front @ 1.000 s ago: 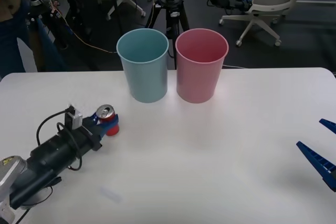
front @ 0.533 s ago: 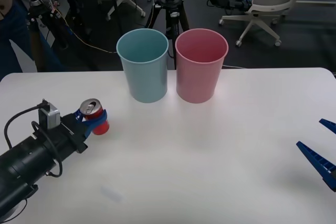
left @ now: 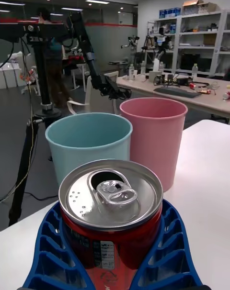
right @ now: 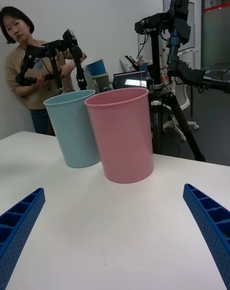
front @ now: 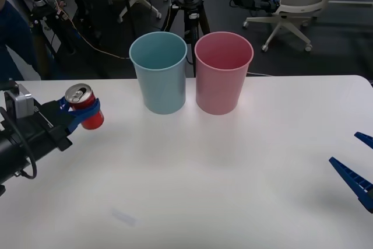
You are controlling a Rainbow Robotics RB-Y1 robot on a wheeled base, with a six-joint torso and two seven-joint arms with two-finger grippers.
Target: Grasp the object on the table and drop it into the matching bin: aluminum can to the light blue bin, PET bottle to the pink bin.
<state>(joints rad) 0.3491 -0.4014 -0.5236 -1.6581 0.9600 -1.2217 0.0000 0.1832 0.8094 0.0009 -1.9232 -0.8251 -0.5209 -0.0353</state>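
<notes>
My left gripper [front: 86, 112] is shut on the small red aluminum can [front: 84, 107], holding it upright in the air above the left part of the white table [front: 192, 179]. Close up in the left wrist view, the can [left: 111, 216] with its silver lid and pull tab sits between my blue fingers [left: 52, 244]. The light blue bin [front: 159, 73] stands at the back of the table to the right of the can, with the pink bin [front: 223, 73] beside it. My right gripper [front: 361, 170] rests open at the right edge; the right wrist view shows both bins [right: 73, 127] [right: 122, 134] ahead.
Tripods, cables and an office chair [front: 294, 1] stand on the dark floor behind the table. A person [right: 28, 74] is behind the bins in the right wrist view. Bare tabletop lies between my two arms.
My left gripper has lifted the can off the table and carried it up and to the left. The right arm has not moved.
</notes>
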